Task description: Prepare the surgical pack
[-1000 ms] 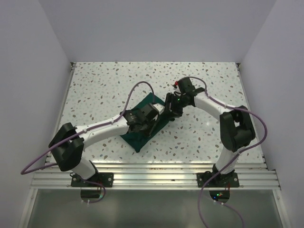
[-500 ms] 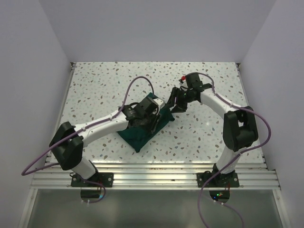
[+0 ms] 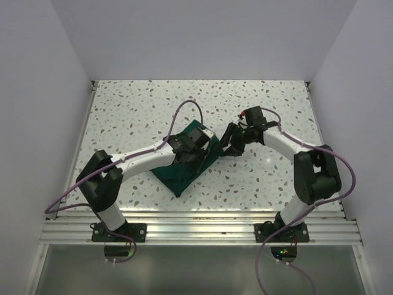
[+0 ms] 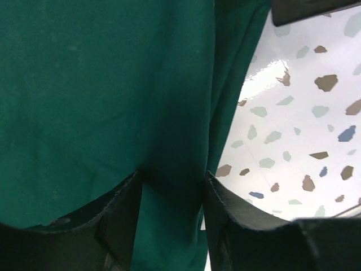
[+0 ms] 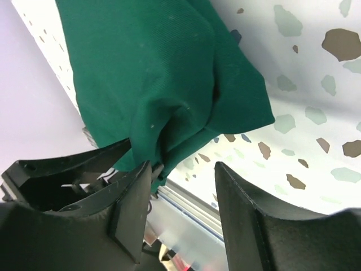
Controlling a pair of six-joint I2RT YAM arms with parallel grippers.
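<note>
Left wrist: matte, creased surgical pack (image 4: 84,101).

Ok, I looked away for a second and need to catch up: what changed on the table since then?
The left gripper barely moved, staying over the same part of the surgical pack. The right gripper drew back slightly to the right, jaws open at the pack's corner. The pack itself stayed put.

Matt cloth surgical pack (image 3: 178,178), glossy speckled table (image 3: 135,110).
</note>
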